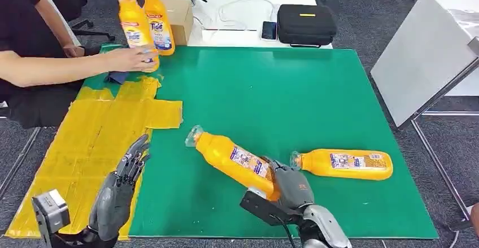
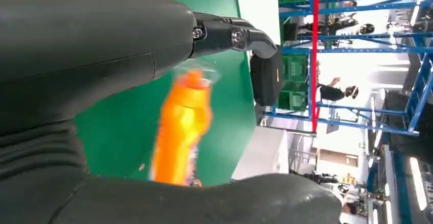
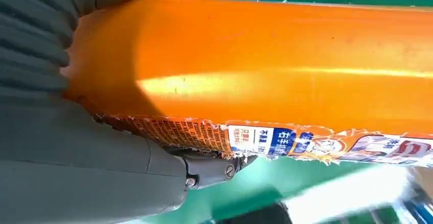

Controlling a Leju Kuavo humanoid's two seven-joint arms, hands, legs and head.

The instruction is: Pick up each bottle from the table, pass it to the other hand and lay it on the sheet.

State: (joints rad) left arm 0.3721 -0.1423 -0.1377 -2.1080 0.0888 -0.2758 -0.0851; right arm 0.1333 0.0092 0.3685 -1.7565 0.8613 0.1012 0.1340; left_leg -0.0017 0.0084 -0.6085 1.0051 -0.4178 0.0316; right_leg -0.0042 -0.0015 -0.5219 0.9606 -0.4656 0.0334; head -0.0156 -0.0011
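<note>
Orange detergent bottle point(image 1: 231, 156) gripped at base end by right hand point(image 1: 288, 187), fingers wrapped round body, cap end angled toward left side, seemingly raised off green mat point(image 1: 271, 90) for handover. Left hand point(image 1: 121, 186) waits over edge of yellow sheet point(image 1: 96, 129), fingers spread, holding nothing, palm facing bottle. Second orange bottle point(image 1: 344, 164) lies flat just beside right hand, awaiting pickup. Person's hand point(image 1: 131, 59) steadies two upright Tide bottles point(image 1: 144, 25) at mat's far corner.
</note>
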